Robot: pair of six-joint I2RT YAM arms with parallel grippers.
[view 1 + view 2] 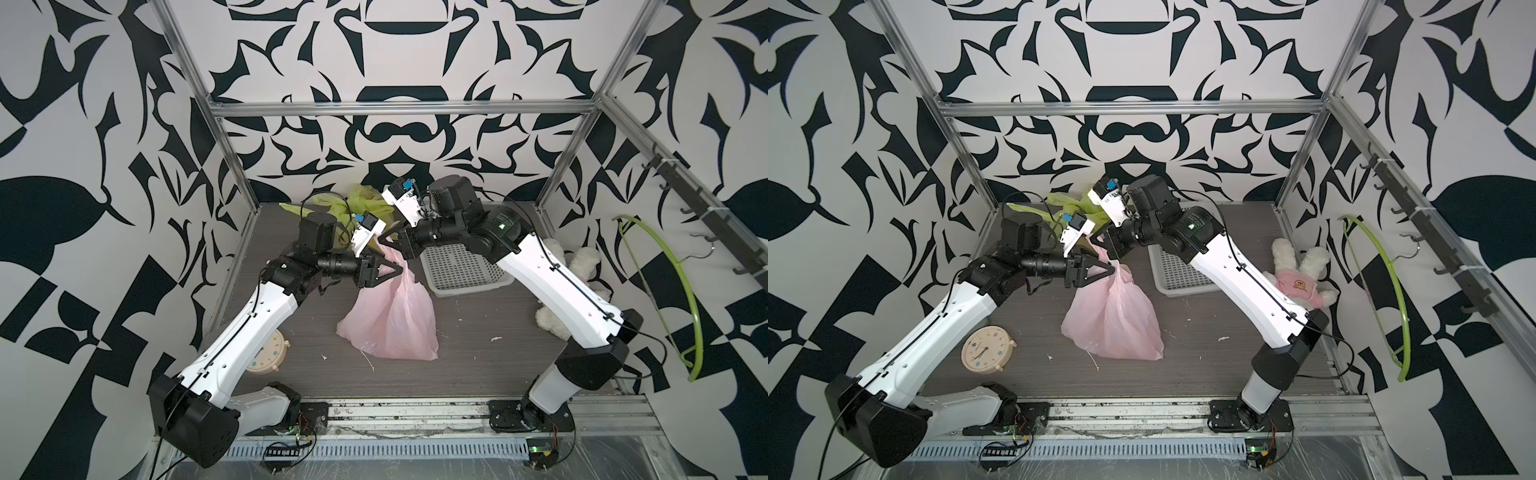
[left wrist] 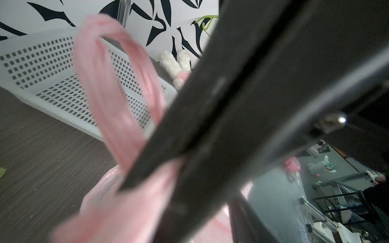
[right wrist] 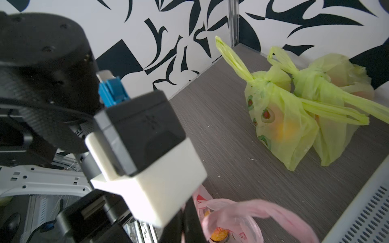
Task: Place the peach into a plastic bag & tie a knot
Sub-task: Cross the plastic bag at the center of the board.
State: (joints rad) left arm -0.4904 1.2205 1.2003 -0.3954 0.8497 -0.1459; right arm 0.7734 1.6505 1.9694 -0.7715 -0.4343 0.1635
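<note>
The pink plastic bag [image 1: 395, 320] [image 1: 1115, 316] stands mid-table with its top gathered upward. My left gripper [image 1: 383, 242] [image 3: 189, 223] is shut on one handle; pink film shows between its dark fingers [image 2: 210, 126] in the left wrist view. A second handle loop [image 2: 109, 94] [image 3: 263, 208] hangs free and blurred beside them. My left gripper [image 1: 400, 270] [image 1: 1112, 270] points right, its tip against the bag's neck just below the right gripper. Its jaws are shut. An orange-yellow patch [image 3: 219, 234] shows inside the bag's mouth. I cannot tell whether that is the peach.
A white perforated basket [image 1: 461, 266] [image 2: 42, 69] sits right of the bag, under my right arm. Tied green bags [image 3: 294, 109] [image 1: 365, 203] lie at the back wall. A cream clock [image 1: 986, 347] lies front left. A plush rabbit [image 1: 1300, 274] lies far right, near a hanging green hanger [image 1: 690, 299].
</note>
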